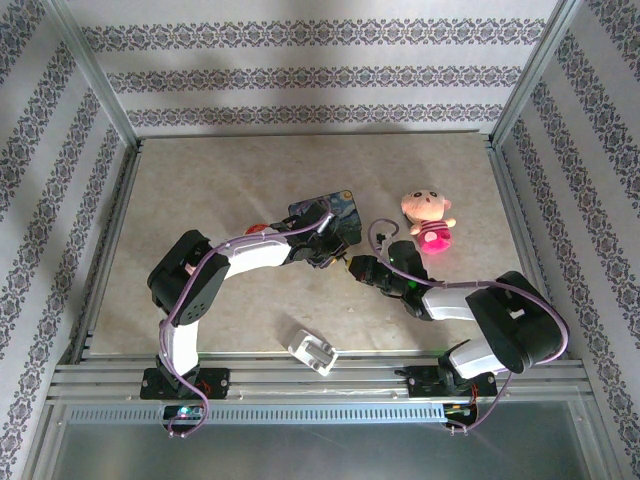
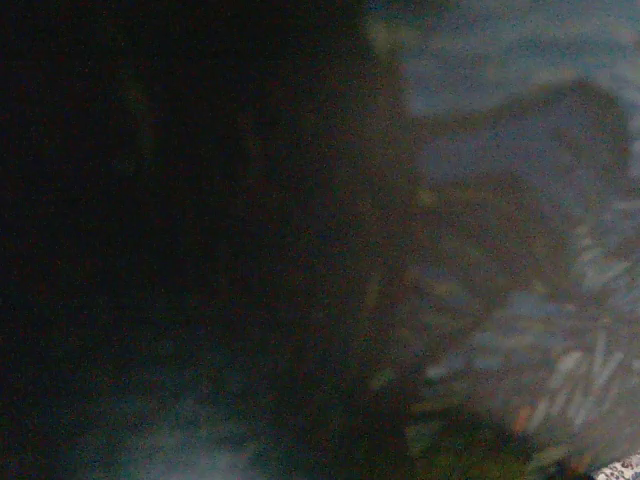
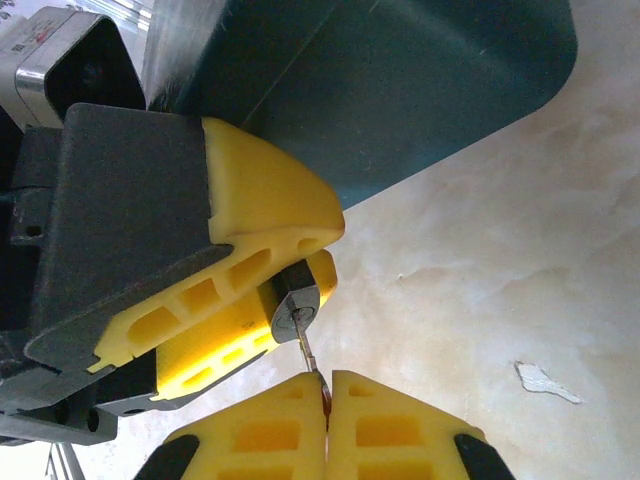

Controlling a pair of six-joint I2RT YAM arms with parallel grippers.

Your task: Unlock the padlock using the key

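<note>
The padlock [image 3: 293, 300] is a tiny dark block with a silvery keyhole face. It sits pinched between the yellow fingers [image 3: 250, 200] of my left gripper [image 1: 338, 252], which is shut on it. The key [image 3: 306, 345], a thin grey sliver, runs from the keyhole down into my right gripper [image 3: 328, 388]. That gripper is shut on the key's head, and the blade tip is in the keyhole. From above, the two grippers meet tip to tip at the table's middle, with my right gripper [image 1: 356, 266] just right of the left. The shackle is hidden.
A blue painted tin [image 1: 325, 212] lies directly behind the left gripper, and its painted surface [image 2: 520, 300] is dark and blurred in the left wrist view. A pink plush doll [image 1: 428, 216] lies to the right. A white plug [image 1: 313, 351] rests near the front edge, and a red disc [image 1: 258, 228] peeks out behind the left arm.
</note>
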